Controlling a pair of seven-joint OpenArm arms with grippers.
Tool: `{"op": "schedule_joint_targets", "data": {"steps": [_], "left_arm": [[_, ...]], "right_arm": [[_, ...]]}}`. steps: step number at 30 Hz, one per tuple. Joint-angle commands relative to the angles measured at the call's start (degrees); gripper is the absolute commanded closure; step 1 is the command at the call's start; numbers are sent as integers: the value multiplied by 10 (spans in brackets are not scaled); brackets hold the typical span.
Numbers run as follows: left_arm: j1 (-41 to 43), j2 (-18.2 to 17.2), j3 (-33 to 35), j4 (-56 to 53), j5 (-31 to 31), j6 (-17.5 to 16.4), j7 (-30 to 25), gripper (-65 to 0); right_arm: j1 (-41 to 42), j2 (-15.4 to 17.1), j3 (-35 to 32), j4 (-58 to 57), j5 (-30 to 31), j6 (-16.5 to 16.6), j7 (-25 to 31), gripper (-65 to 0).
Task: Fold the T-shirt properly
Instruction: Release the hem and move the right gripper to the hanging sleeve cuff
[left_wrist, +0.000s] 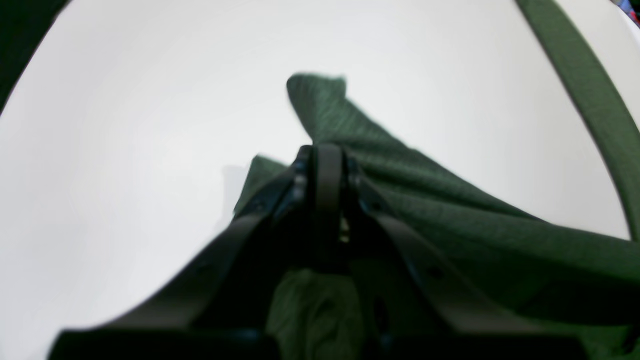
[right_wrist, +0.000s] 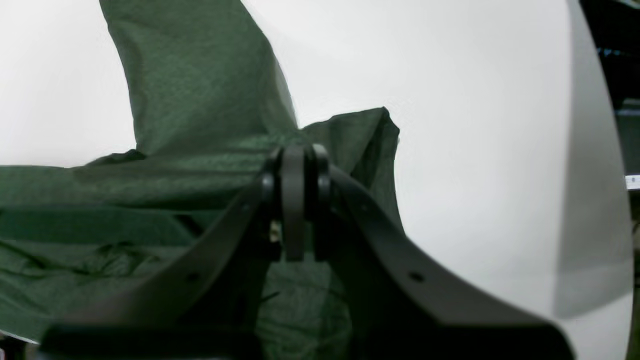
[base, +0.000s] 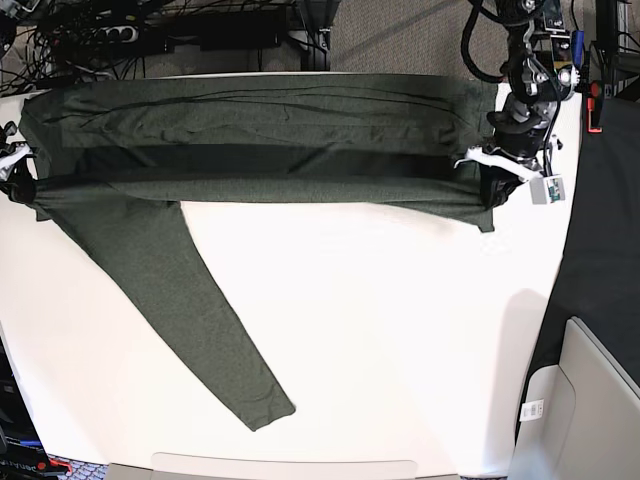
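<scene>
While stretched taut — T-shirt (base: 260, 140) | left gripper (left_wrist: 327, 155), right gripper (right_wrist: 298, 157) pinching it

T-shirt (base: 250, 130) dark olive green, heathered knit; table (base: 400, 330) plain white; jaws black

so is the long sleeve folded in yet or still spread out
Spread out: the sleeve of the T-shirt lies diagonally across the bare table.

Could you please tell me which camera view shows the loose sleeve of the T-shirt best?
The base view: the sleeve lies there full length, slanting across the table. The wrist views show only parts of it.
</scene>
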Motion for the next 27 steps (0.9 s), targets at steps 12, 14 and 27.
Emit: {"op": "schedule_joint_targets", "data": {"steps": [12,14,27], "left_arm": [[40,-2,1,1,-2,-1,-18,0],[40,-1,1,-11,0,-1,-17,-1],[3,-2,-3,-19,2,5,126,-116]], "right_arm": [[-19,9,7,5,2,-4,14,-4],[-16,2,7,4,-9,-4,15,-6],[90,-51,-22,5,-81,-4,17,-7]]}}
